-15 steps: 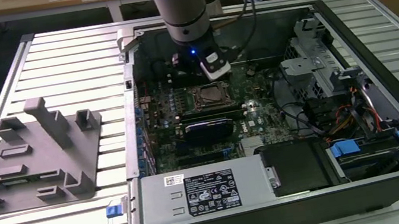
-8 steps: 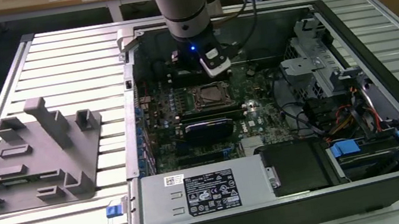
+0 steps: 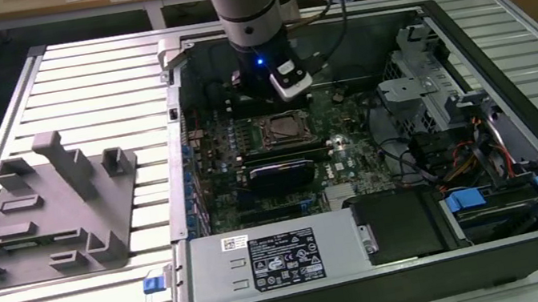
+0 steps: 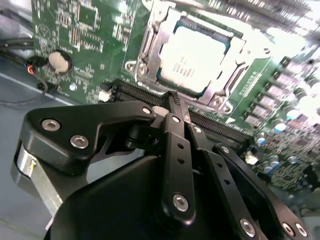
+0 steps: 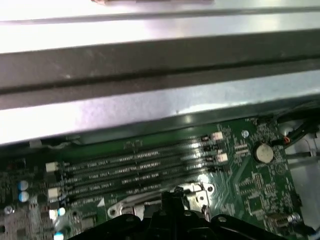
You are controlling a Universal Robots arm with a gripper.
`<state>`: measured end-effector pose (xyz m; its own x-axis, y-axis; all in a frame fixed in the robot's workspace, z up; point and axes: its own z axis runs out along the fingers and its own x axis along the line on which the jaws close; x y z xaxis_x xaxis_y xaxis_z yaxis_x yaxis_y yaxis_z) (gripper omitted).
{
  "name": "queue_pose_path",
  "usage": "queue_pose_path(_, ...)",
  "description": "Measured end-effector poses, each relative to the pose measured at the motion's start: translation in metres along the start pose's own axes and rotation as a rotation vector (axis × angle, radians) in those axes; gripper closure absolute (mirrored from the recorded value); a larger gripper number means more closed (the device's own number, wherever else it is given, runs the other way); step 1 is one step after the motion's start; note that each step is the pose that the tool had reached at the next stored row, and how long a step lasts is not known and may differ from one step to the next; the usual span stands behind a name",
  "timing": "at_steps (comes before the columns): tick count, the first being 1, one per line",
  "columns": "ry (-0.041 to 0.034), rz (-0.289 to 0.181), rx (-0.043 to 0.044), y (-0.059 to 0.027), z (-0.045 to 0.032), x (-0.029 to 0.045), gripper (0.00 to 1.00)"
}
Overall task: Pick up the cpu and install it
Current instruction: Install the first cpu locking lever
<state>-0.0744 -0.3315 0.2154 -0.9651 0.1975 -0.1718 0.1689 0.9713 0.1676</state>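
In the exterior view, going from its left to its right, a grey moulded plastic tray with upright posts lies on the white slatted metal table. Beside it stands the open black computer case with the green motherboard lying flat inside. The grey and blue robot arm comes down into the case, near the far wall, and its black gripper hangs just above the board.

The cpu, a small flat square chip with a shiny silver metal top, sits inside the dark square socket frame on the motherboard, just in front of the gripper. In the second wrist view the cpu lies flat in the socket frame, and the gripper has its black fingers brought together to a narrow tip with nothing between them. Dark memory slots run beneath the fingers.

In the first wrist view the long memory slots lie next to the grey case wall, and a round silver coin battery sits at their end
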Motion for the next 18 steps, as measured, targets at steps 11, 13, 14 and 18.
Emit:
queue_pose_path(11,-0.0322,-0.036,0.1828,0.0004,-0.0018,-0.0008,0.89)
queue_pose_path(13,-0.0334,-0.038,0.1896,0.0004,-0.0018,-0.0009,0.89)
queue_pose_path(14,-0.0334,-0.038,0.1897,0.0004,-0.0018,-0.0010,0.89)
queue_pose_path(18,-0.0333,-0.038,0.1898,0.0005,-0.0018,-0.0012,0.89)
